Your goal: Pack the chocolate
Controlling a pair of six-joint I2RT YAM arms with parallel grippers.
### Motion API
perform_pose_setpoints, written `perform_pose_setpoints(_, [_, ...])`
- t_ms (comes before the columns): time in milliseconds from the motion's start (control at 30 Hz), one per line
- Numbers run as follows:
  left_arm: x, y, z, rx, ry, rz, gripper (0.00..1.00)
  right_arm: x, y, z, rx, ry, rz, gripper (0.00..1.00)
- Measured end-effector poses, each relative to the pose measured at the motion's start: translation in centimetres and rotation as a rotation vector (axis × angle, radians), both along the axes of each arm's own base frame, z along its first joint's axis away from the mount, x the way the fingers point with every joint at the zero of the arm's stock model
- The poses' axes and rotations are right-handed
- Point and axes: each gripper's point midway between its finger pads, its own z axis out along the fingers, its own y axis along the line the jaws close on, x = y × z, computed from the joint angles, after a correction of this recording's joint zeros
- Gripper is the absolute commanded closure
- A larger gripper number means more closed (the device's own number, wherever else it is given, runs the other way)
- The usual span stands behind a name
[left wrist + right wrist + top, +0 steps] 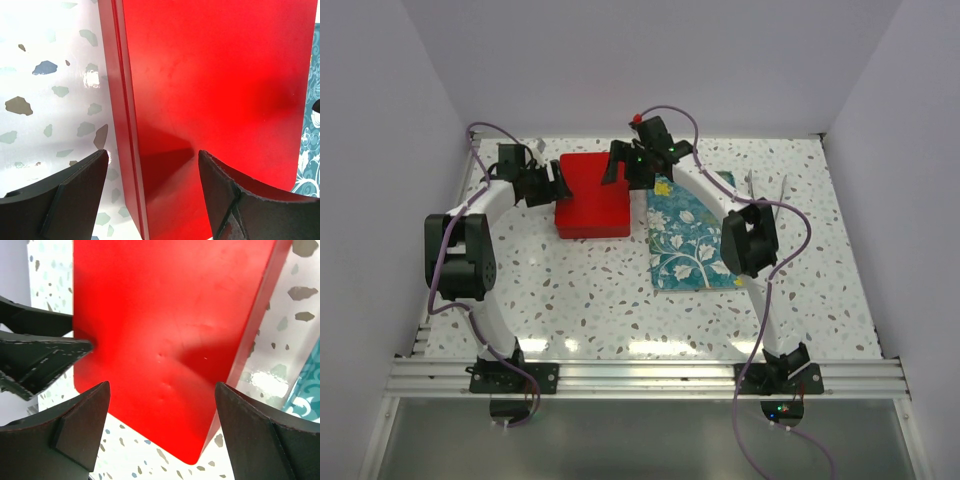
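Observation:
No chocolate pieces show in any view. A closed red box (pixel 592 195) lies at the back middle of the table. My left gripper (pixel 548 186) is open at the box's left edge. In the left wrist view (pixel 152 165) one finger is over the table and the other over the red lid (pixel 215 90). My right gripper (pixel 620 166) is open above the box's far right corner. In the right wrist view (pixel 162 400) it hovers over the red lid (pixel 165 315), with the left gripper's fingers (pixel 40 355) at the box's far side.
A teal tray with white flower print (pixel 688 240) lies right of the box, its edge in both wrist views (pixel 310 150) (pixel 307 390). Thin pale sticks (pixel 765 190) lie beyond the tray. White walls enclose the speckled table (pixel 600 300).

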Motion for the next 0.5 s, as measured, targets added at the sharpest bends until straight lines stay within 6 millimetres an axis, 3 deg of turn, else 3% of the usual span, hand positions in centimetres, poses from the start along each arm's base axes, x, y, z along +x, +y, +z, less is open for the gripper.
perform_pose_setpoints(500, [0.01, -0.01, 0.0, 0.001, 0.0, 0.0, 0.24, -0.08, 0.17, 0.35, -0.007, -0.011, 0.006, 0.11])
